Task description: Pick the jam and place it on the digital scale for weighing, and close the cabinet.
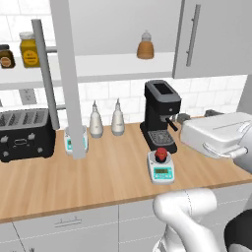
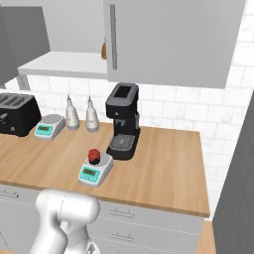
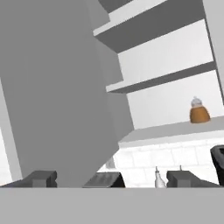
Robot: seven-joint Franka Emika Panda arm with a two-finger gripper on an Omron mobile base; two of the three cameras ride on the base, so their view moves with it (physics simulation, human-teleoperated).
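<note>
The jam (image 1: 160, 155) (image 2: 93, 156), a tiny dark jar with a red lid, stands upright on the platter of the digital scale (image 1: 162, 171) (image 2: 94, 172) in front of the coffee machine. The cabinet (image 1: 123, 29) (image 2: 168, 39) has its left door (image 1: 65, 74) (image 3: 57, 87) swung out, edge-on, with its bar handle (image 1: 44, 74) towards me. Its right door is shut. My gripper (image 3: 113, 179) is open and empty, facing the open door's flat face and the white shelf (image 3: 170, 129) from below. It is well apart from the jam.
A second scale (image 1: 76, 141) (image 2: 49, 126) sits behind the open door beside a black toaster (image 1: 24, 133) (image 2: 17, 114). Two white bottles (image 1: 106, 119) and the coffee machine (image 1: 160, 115) (image 2: 123, 121) line the wall. A brown bottle (image 1: 145, 45) (image 3: 199, 111) and yellow-labelled jars (image 1: 29, 49) stand on the shelf.
</note>
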